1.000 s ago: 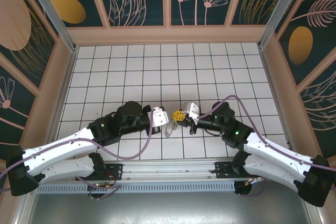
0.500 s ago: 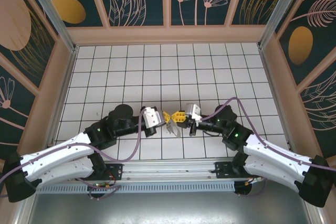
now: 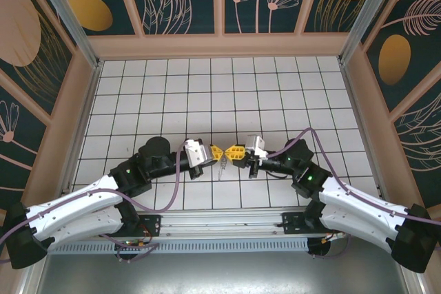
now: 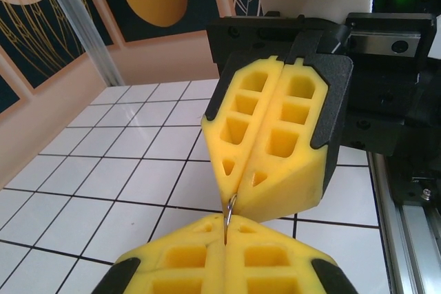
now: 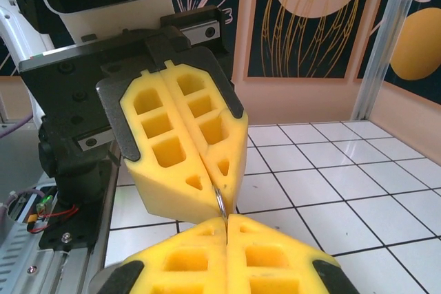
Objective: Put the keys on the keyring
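My left gripper (image 3: 219,151) and right gripper (image 3: 231,152) meet tip to tip above the tiled floor, near the front middle. Both are shut on the same thin silvery ring, the keyring (image 4: 230,208), which is pinched edge-on between the two pairs of yellow pads. In the left wrist view my left gripper (image 4: 226,222) is at the bottom and the right gripper (image 4: 238,189) faces it from above. The right wrist view has the right gripper (image 5: 226,219) below, the left gripper (image 5: 219,182) above and the keyring (image 5: 219,201) between them. A thin pale strip of the keyring (image 3: 222,168) hangs below the tips. The keys are hidden.
White tiled floor (image 3: 207,94) stretches behind and to both sides of the grippers. Tan walls (image 3: 220,45) close it in at the back and sides. A metal rail (image 3: 220,224) with both arm bases runs along the near edge.
My left gripper has turned a little while the tips stayed together. The hanging pale loop now looks narrower, edge-on.
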